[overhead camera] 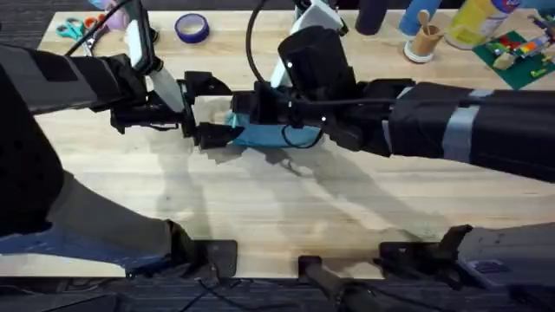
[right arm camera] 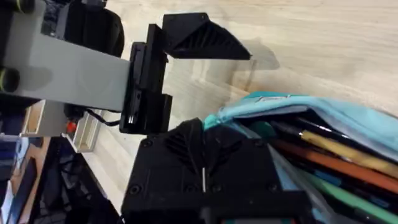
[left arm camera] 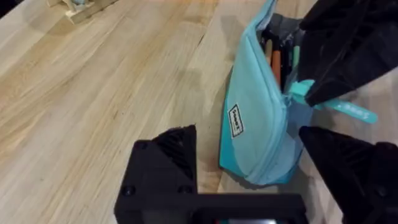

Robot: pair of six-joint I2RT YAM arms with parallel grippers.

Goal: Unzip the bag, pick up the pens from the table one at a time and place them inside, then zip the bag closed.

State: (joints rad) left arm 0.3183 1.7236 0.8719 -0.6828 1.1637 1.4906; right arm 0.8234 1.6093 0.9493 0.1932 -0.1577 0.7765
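Several pens (right arm camera: pixel 339 163) lie inside the bag (left arm camera: pixel 258 118) mid-table (overhead camera: pixel 260 217), mouth unzipped. Left gripper (left arm camera: pixel 249 180) straddles its end, jaws wide. Right gripper (overhead camera: pixel 260 117) pinches the zipper pull (left arm camera: pixel 301 92); unbraced, the bag may drag instead of zipping.

Both grippers crowd the bag (overhead camera: pixel 264 134) — near table (overhead camera: pixel 286 208) seemingly lies open.

The bag (left arm camera: pixel 255 134) carries one small dark label (left arm camera: pixel 236 121) sewn on its teal side, just beside the seam toward the closed end. It bears pale lettering, too small to read. A teal zipper pull tab (left arm camera: pixel 352 111) near the bag's open mouth shows faint pale marks, also unreadable. No other text or number is legible.
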